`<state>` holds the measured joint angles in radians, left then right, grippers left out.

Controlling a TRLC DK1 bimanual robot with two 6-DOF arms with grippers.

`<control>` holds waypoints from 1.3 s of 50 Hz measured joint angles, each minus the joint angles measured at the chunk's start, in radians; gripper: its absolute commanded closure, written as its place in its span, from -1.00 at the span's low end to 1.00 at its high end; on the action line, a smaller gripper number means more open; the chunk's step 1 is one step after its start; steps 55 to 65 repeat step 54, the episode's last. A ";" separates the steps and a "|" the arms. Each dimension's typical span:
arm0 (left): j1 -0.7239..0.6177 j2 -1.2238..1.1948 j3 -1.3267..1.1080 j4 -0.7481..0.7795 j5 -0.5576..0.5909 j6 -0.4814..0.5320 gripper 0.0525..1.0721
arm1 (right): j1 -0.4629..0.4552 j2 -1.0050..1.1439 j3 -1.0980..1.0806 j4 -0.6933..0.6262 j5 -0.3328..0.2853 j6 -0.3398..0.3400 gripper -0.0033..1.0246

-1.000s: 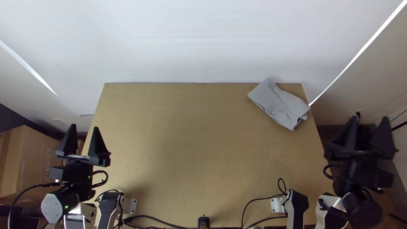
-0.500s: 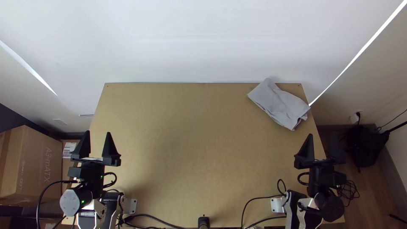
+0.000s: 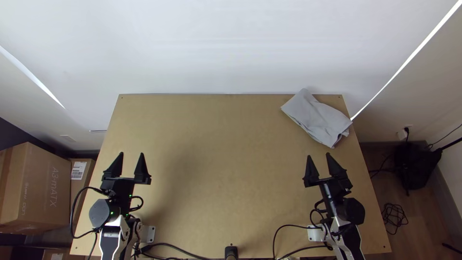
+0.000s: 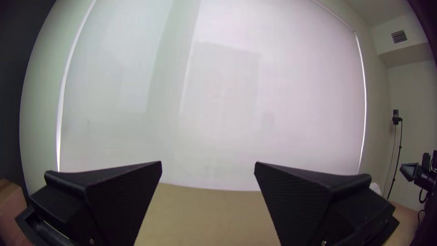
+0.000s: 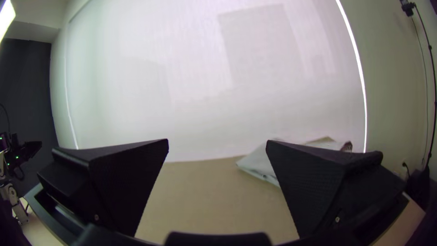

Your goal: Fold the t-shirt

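The grey t-shirt (image 3: pixel 315 118) lay in the far right corner of the worktop (image 3: pixel 216 192), folded over on itself into a loose, slightly rumpled bundle, with 1 end at the far edge and another at the right edge. (How many times it had been folded, I could not tell.) In the right wrist view, part of it sat behind 1 of the jaws.

The left gripper (image 3: pixel 131 155) was above the near left part of the worktop, pointing towards the far edge. Its jaws stood wide apart, with nothing between them. The right gripper (image 3: pixel 319 155) was above the near right part, angled a little to the left; its jaws were wide apart too and had hold of nothing. It was the nearer of the 2 to the t-shirt, though well apart from it.

Beyond the left edge stood a big cardboard box (image 3: pixel 43 188), and a tangled cable (image 3: pixel 394 216) lay on the floor to the right.
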<state>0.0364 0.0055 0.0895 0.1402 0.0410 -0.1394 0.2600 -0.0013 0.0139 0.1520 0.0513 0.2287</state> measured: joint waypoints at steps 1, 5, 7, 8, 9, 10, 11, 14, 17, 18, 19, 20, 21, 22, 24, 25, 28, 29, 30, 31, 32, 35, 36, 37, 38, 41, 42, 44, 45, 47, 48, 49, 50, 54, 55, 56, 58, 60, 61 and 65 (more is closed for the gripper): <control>0.000 0.000 -0.006 -0.006 0.000 -0.003 -0.91 | 0.000 0.000 0.000 -0.028 0.002 0.003 -0.92; -0.002 0.000 -0.034 -0.031 0.001 -0.024 -0.91 | 0.000 0.000 0.000 -0.130 0.003 -0.002 -0.92; -0.002 0.000 -0.046 -0.058 0.002 -0.037 -0.91 | 0.000 0.002 0.000 -0.138 0.002 -0.008 -0.92; -0.002 0.000 -0.048 -0.084 0.002 -0.043 -0.91 | 0.000 0.001 0.000 -0.138 0.002 -0.015 -0.92; -0.002 0.000 -0.048 -0.105 0.003 -0.049 -0.91 | -0.001 0.000 0.000 -0.138 0.002 -0.019 -0.92; -0.002 0.001 -0.048 -0.116 0.002 -0.055 -0.91 | -0.002 0.000 0.000 -0.138 0.002 -0.022 -0.92; -0.002 0.001 -0.048 -0.117 0.002 -0.063 -0.91 | -0.002 0.000 0.000 -0.138 0.002 -0.023 -0.92; -0.003 0.000 -0.048 -0.117 0.002 -0.073 -0.91 | -0.005 0.000 0.000 -0.138 0.002 -0.028 -0.92; -0.005 0.000 -0.048 -0.117 0.002 -0.081 -0.91 | -0.006 0.000 0.000 -0.138 0.002 -0.029 -0.92; -0.005 0.000 -0.048 -0.117 0.001 -0.081 -0.91 | -0.006 0.000 0.000 -0.138 0.002 -0.029 -0.92; -0.005 0.000 -0.048 -0.117 -0.001 -0.082 -0.91 | -0.006 0.000 0.000 -0.138 0.002 -0.029 -0.92; -0.005 0.000 -0.048 -0.117 -0.001 -0.085 -0.91 | -0.006 0.000 0.000 -0.138 0.002 -0.029 -0.92; -0.005 0.000 -0.048 -0.117 -0.001 -0.085 -0.91 | -0.006 0.000 0.000 -0.138 0.002 -0.029 -0.92; -0.005 0.000 -0.048 -0.117 -0.001 -0.085 -0.91 | -0.006 0.000 0.000 -0.138 0.002 -0.029 -0.92; -0.005 0.000 -0.048 -0.117 -0.001 -0.088 -0.91 | -0.006 0.000 0.000 -0.138 0.002 -0.029 -0.92; -0.005 0.000 -0.048 -0.117 -0.001 -0.089 -0.91 | -0.006 0.000 0.000 -0.138 0.002 -0.029 -0.92; -0.005 0.000 -0.048 -0.117 -0.001 -0.089 -0.91 | -0.006 0.000 0.000 -0.138 0.002 -0.029 -0.92; -0.005 0.000 -0.048 -0.117 -0.001 -0.089 -0.91 | -0.006 0.000 0.000 -0.138 0.002 -0.029 -0.92; -0.005 0.000 -0.048 -0.117 -0.001 -0.089 -0.91 | -0.006 0.000 0.000 -0.138 0.002 -0.029 -0.92; -0.005 0.000 -0.048 -0.117 -0.001 -0.089 -0.91 | -0.006 0.000 0.000 -0.138 0.002 -0.029 -0.92; -0.005 0.000 -0.048 -0.117 -0.001 -0.089 -0.91 | -0.006 0.000 0.000 -0.138 0.002 -0.029 -0.92; -0.005 0.000 -0.048 -0.118 -0.001 -0.089 -0.91 | -0.006 0.000 0.000 -0.138 0.002 -0.029 -0.92; -0.005 0.000 -0.048 -0.117 -0.001 -0.089 -0.91 | -0.006 0.000 0.000 -0.138 0.002 -0.029 -0.92; -0.005 0.000 -0.048 -0.117 -0.001 -0.089 -0.91 | -0.006 0.000 0.000 -0.138 0.002 -0.029 -0.92; -0.005 0.000 -0.048 -0.117 -0.001 -0.089 -0.91 | -0.006 0.000 0.000 -0.138 0.002 -0.029 -0.92; -0.005 0.000 -0.048 -0.117 -0.001 -0.089 -0.91 | -0.006 0.000 0.000 -0.138 0.002 -0.029 -0.92; -0.005 0.000 -0.048 -0.117 -0.001 -0.089 -0.91 | -0.006 0.000 0.000 -0.138 0.002 -0.029 -0.92; -0.005 0.000 -0.048 -0.117 -0.001 -0.089 -0.91 | -0.006 0.000 0.000 -0.138 0.002 -0.029 -0.92; -0.005 0.000 -0.048 -0.117 -0.001 -0.089 -0.91 | -0.006 0.000 0.000 -0.138 0.002 -0.029 -0.92; -0.005 0.000 -0.048 -0.117 -0.001 -0.089 -0.91 | -0.006 0.000 0.000 -0.138 0.002 -0.029 -0.92; -0.005 0.000 -0.048 -0.117 -0.001 -0.089 -0.91 | -0.006 0.000 0.000 -0.138 0.002 -0.029 -0.92; -0.005 0.000 -0.048 -0.117 -0.001 -0.089 -0.91 | -0.006 0.000 0.000 -0.138 0.002 -0.029 -0.92; -0.005 0.000 -0.048 -0.117 -0.001 -0.089 -0.91 | -0.006 0.000 0.000 -0.138 0.002 -0.029 -0.92; -0.005 0.000 -0.048 -0.118 -0.001 -0.089 -0.91 | -0.006 0.000 0.000 -0.138 0.002 -0.029 -0.92; -0.005 0.000 -0.048 -0.118 -0.001 -0.089 -0.91 | -0.006 0.000 0.000 -0.138 0.002 -0.029 -0.92; -0.005 0.000 -0.048 -0.118 -0.001 -0.089 -0.91 | -0.006 0.000 0.000 -0.138 0.002 -0.029 -0.92; -0.005 0.000 -0.048 -0.118 -0.001 -0.089 -0.91 | -0.006 0.000 0.000 -0.138 0.002 -0.029 -0.92; -0.005 0.000 -0.048 -0.118 -0.001 -0.089 -0.91 | -0.006 0.000 0.000 -0.138 0.002 -0.029 -0.92; -0.005 0.000 -0.048 -0.118 -0.001 -0.089 -0.91 | -0.006 0.000 0.000 -0.138 0.002 -0.029 -0.92; -0.005 0.000 -0.048 -0.118 -0.001 -0.089 -0.91 | -0.006 0.000 0.000 -0.138 0.002 -0.029 -0.92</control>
